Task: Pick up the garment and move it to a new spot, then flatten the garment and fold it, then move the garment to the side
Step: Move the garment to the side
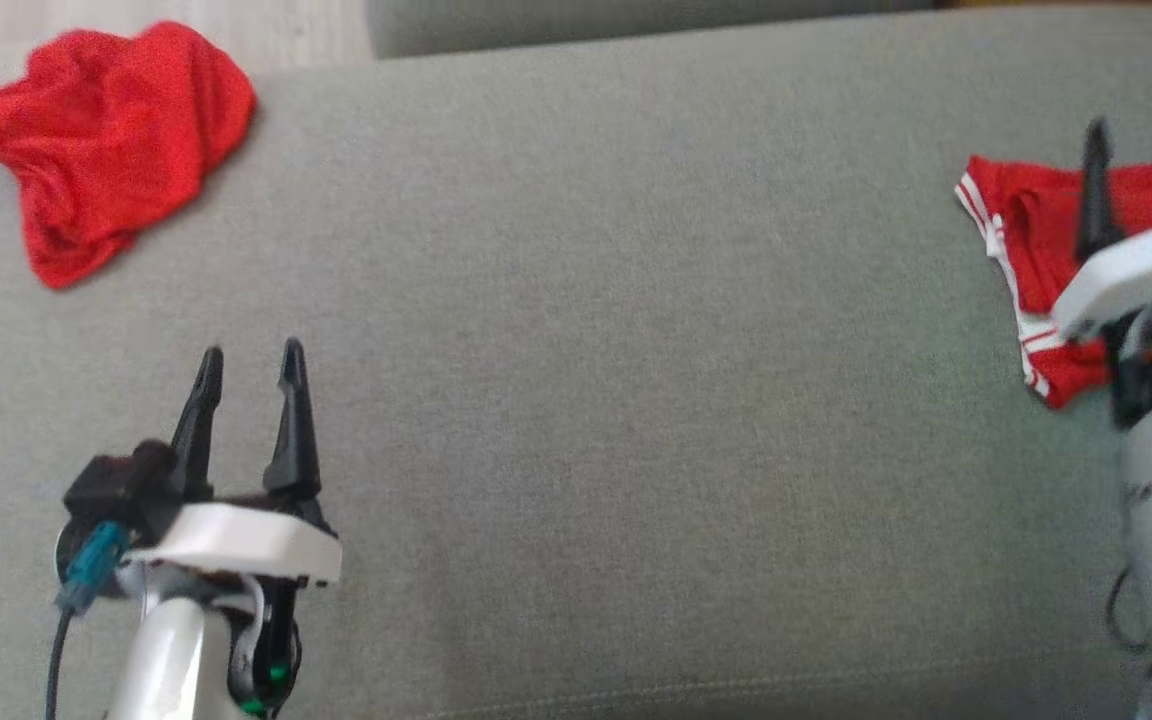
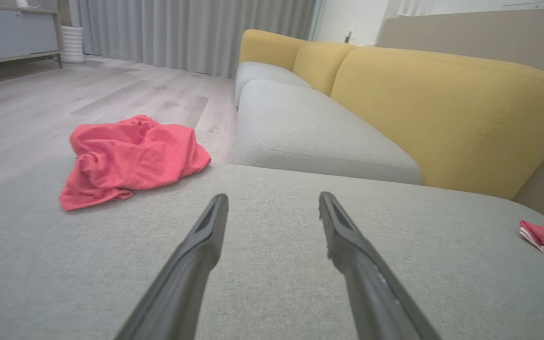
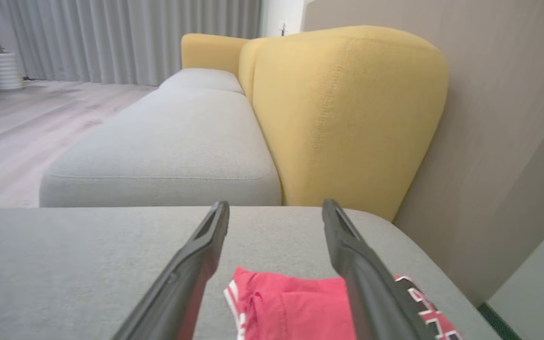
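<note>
- At the far left corner of the grey cushion (image 1: 616, 300) lies a crumpled red garment (image 1: 111, 145). Its far edge sits at the cushion's rim, with pale wood floor (image 2: 111, 89) just beyond.
- Near left, the left gripper (image 1: 251, 352) hangs over bare cushion, well apart from that heap. Its fingers are spread and hold nothing.
- The middle is a broad bare stretch of cushion between the two grippers. It runs to the far seam, where a second seat cushion (image 3: 168, 137) begins.
- At the right, the folded red garment with white trim (image 1: 1031, 235) lies flat near the cushion's right edge.
- The right gripper (image 1: 1143, 128) stands over it with fingers parted and no cloth clamped. I cannot tell whether the tips touch the fabric.
- The gripper's pale body covers the folded garment's middle, and its right end runs behind a finger to the picture's edge.
- Past the right edge, the beige wall (image 3: 513, 118) stands close, with the yellow backrest (image 3: 343, 113) at the far right.
</note>
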Controlling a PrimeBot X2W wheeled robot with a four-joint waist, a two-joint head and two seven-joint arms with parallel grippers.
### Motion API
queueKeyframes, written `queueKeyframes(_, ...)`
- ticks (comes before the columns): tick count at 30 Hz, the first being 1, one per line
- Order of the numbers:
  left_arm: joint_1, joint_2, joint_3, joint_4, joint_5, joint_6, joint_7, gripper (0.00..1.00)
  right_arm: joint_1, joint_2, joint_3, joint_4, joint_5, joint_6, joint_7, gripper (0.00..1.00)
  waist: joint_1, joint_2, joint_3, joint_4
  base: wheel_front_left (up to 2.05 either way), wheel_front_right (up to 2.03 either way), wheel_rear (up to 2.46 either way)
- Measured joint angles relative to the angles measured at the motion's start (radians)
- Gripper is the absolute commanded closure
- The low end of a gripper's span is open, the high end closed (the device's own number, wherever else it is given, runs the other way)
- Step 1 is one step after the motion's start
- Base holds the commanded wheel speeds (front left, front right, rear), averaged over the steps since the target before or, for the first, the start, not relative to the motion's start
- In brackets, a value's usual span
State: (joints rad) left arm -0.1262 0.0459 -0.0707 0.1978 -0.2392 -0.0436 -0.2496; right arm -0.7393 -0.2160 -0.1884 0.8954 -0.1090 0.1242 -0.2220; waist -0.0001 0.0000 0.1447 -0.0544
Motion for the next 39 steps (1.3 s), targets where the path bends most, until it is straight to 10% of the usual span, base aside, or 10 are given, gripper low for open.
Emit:
queueKeyframes(14, 0.104, -0.001, 0.015, 0.068, -0.019, 0.019, 0.0, 0.0, 0.354, 0.152, 0.13, -0.275, 0.102, 0.0, -0.018, 0.0, -0.0001, 0.0, -0.137, 0.058, 0.0, 0.0, 0.0)
queueKeyframes(39, 0.146, 0.0, -0.012, 0.083, -0.037, 0.058, 0.0, 0.0, 0.609, 0.164, 0.235, -0.468, 0.269, 0.0, 0.004, 0.0, 0.0001, 0.0, -0.155, 0.094, 0.0, 0.0, 0.0)
